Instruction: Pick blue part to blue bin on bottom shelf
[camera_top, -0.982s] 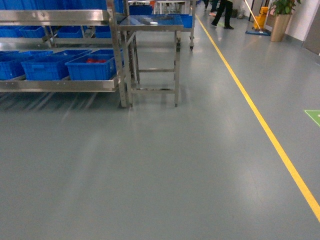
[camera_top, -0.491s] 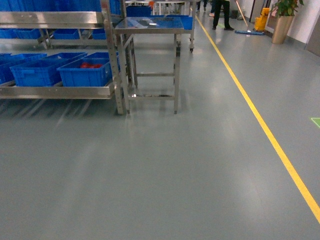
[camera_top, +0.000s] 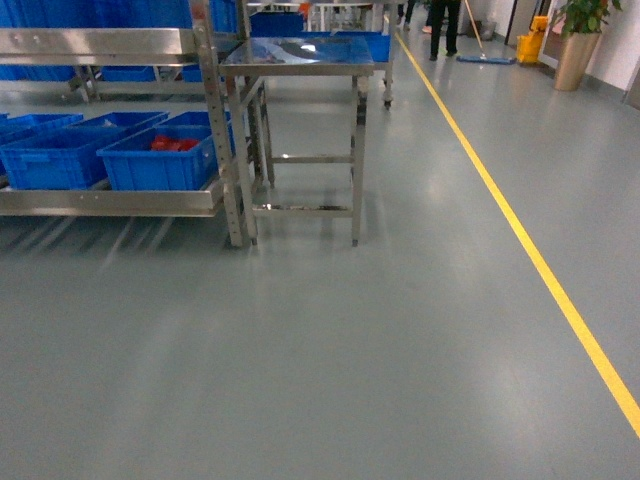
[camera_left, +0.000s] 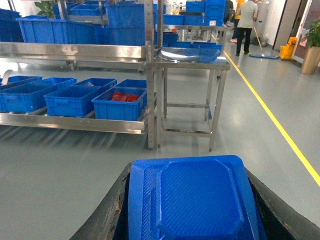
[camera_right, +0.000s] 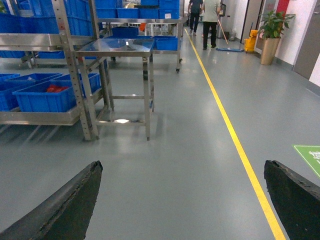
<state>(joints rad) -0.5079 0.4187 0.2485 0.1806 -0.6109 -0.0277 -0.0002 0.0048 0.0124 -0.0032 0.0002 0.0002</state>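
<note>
The blue part (camera_left: 192, 200) sits clamped between the two dark fingers of the left gripper (camera_left: 192, 215), filling the lower middle of the left wrist view; it is a flat moulded piece with a raised octagonal panel, and it looks squarely seated. The right gripper (camera_right: 182, 205) is spread wide and carries nothing, only floor showing between its pads. Neither arm shows in the head view. The rack (camera_top: 205, 120) stands at about 10 o'clock from the robot, well apart from it across bare grey floor, and the small steel table (camera_top: 295, 55) is just beside the rack's end upright at about 11 o'clock. On the bottom shelf (camera_top: 110, 198) a row of blue bins (camera_top: 155, 165) runs off to the left; the nearest one holds red pieces (camera_left: 124, 96), so it is probably not the target, and the neighbour at its 9 o'clock (camera_left: 67, 100) seems the likelier one, though its contents are hard to make out. The step in hand appears to be the drive up to the rack with the part carried. To do it well, I would steer left toward the bins rather than at the table, square the base to the shelf front, and hold the left grip firm and level during travel. The upper tier (camera_top: 95, 42) overhangs the bins, so the reach should go in low under it, and the yellow line (camera_top: 520, 230) at 1 o'clock and the people (camera_right: 210, 20) far down the aisle are best kept away from.
</note>
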